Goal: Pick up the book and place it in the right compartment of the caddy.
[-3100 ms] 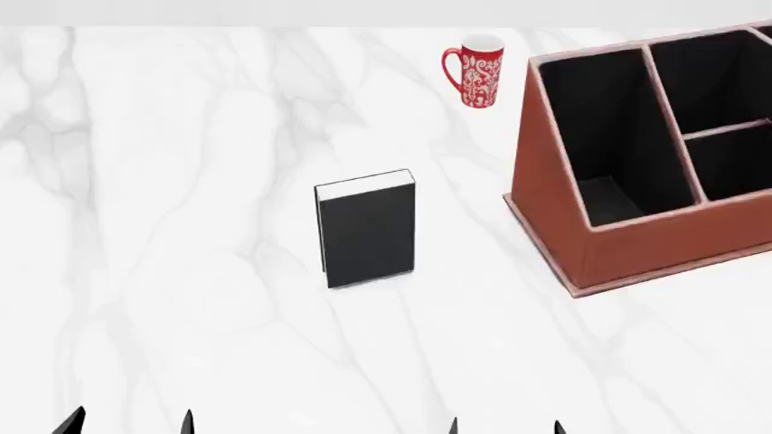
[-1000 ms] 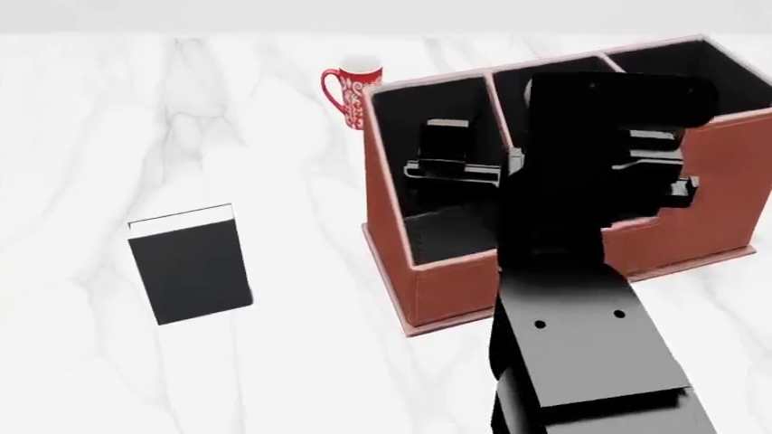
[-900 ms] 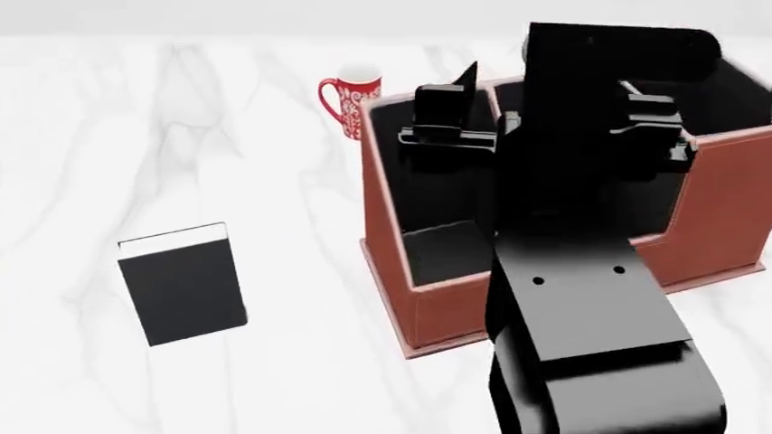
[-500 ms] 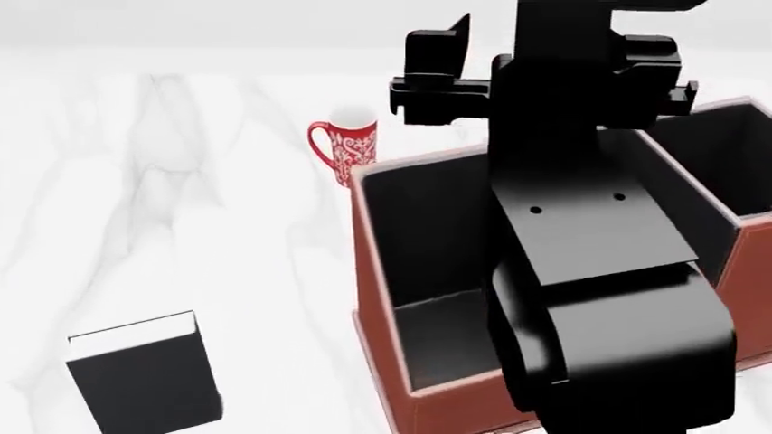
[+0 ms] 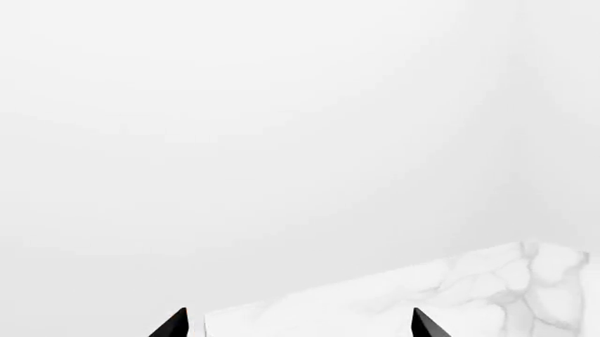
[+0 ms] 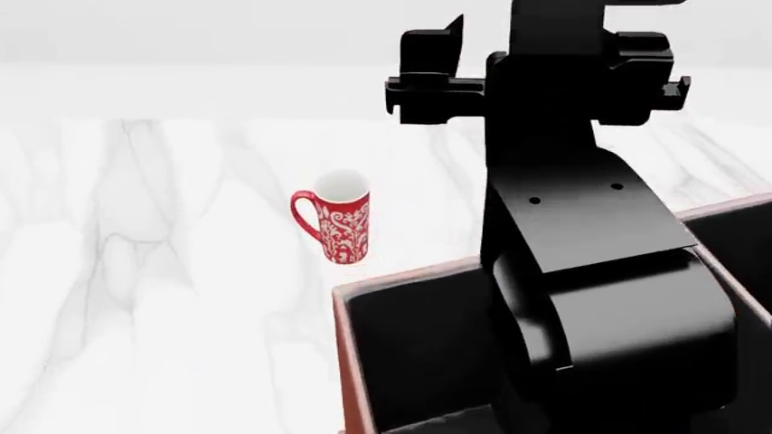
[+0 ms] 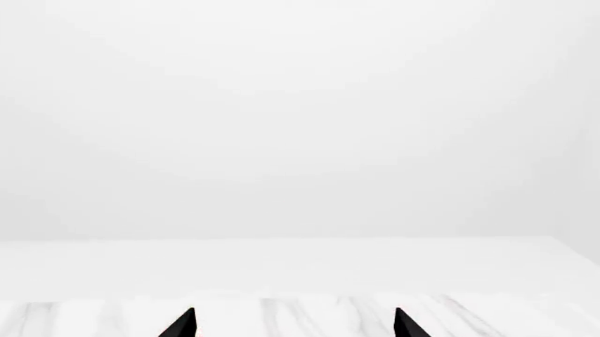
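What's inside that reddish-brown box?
The large caddy compartment in the head view shows only black lining, nothing inside as far as it shows. The raised right arm covers the rest, and its floor is cut off.

Lighting: bright, even, diffuse; no single source evident. Shadows: very faint on the marble tabletop [image 6: 157, 271], soft beside the red mug [image 6: 343, 217]. Glare: none; white background nearly washes out. Sharpness: crisp synthetic render, no blur, no edge distortion. Black right arm [image 6: 591, 271] shows smooth grey highlights; caddy [image 6: 350, 362] lining reads deep black.
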{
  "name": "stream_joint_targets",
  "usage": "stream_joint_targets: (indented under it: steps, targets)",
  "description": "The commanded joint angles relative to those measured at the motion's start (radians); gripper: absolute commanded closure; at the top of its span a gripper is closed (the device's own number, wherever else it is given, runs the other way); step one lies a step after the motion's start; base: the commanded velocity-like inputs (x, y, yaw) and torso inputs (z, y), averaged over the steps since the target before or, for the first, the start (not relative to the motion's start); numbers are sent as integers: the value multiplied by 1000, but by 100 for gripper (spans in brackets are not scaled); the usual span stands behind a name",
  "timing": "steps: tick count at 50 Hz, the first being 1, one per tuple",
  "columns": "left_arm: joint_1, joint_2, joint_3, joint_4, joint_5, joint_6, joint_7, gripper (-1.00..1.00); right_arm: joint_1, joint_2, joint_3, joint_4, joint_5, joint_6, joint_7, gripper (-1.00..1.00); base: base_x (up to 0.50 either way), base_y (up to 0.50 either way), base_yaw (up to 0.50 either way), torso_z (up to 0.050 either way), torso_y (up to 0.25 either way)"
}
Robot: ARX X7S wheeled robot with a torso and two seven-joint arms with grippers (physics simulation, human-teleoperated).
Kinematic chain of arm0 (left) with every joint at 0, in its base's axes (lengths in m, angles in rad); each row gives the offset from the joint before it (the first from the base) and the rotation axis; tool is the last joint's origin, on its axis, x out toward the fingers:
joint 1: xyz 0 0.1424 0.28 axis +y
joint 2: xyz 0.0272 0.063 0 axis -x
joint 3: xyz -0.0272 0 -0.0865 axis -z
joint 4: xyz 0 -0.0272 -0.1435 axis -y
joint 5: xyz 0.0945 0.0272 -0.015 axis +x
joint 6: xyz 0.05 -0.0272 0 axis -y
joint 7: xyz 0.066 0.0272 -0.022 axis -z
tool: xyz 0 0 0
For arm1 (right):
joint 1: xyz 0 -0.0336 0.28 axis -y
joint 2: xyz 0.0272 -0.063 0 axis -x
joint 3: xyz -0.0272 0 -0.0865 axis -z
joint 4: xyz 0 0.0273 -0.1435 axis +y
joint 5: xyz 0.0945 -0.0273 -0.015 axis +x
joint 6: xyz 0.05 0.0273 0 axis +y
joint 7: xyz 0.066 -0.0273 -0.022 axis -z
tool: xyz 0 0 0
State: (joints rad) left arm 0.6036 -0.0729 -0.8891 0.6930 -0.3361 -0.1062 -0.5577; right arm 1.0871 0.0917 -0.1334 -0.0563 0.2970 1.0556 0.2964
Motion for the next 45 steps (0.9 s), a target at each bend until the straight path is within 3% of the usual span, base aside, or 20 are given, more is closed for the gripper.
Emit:
stream_joint_targets:
  steps: [1, 22, 28, 32, 34, 36, 37, 38, 39, 45]
  targets:
    - [6, -4, 10, -4, 5, 5, -9, -100, 0, 4, -5, -3, 12, 5, 12, -100, 500, 0, 0, 0, 0]
    - [12, -9, 25, -20, 9, 21, -17, -100, 53, -2, -53, 20, 43, 92, 16, -100, 24, 0, 0, 0, 1]
    - [16, -9, 23, -20, 6, 24, -21, -100, 57, 27, -98, -15, 173, 80, -198, -100, 0, 0, 0, 0, 0]
    - [15, -12, 27, -22, 9, 23, -24, -100, 82, 42, -122, -21, 250, 139, -295, -100, 0, 0, 0, 0, 0]
    - [15, -14, 29, -15, 11, 18, -27, -100, 121, 61, -150, -58, 345, 253, -387, -100, 0, 0, 0, 0, 0]
    - [15, -13, 29, -21, 9, 24, -27, -100, 111, 61, -143, -78, 355, 215, -407, -100, 0, 0, 0, 0, 0]
    - [17, -8, 30, -32, 11, 41, -20, -100, 43, 211, -293, -228, 400, 117, -557, -100, 0, 0, 0, 0, 0]
    - [18, -8, 30, -32, 11, 42, -20, -100, 35, 285, -443, -378, 392, 100, -707, -100, 0, 0, 0, 0, 0]
    - [18, -8, 31, -32, 12, 42, -21, -100, 35, 288, -593, -492, 394, 101, -785, -100, 0, 0, 0, 0, 0]
    - [17, -14, 37, -29, 13, 36, -26, -100, 22, 297, -672, -510, 367, 75, -787, -100, 0, 0, 0, 0, 0]
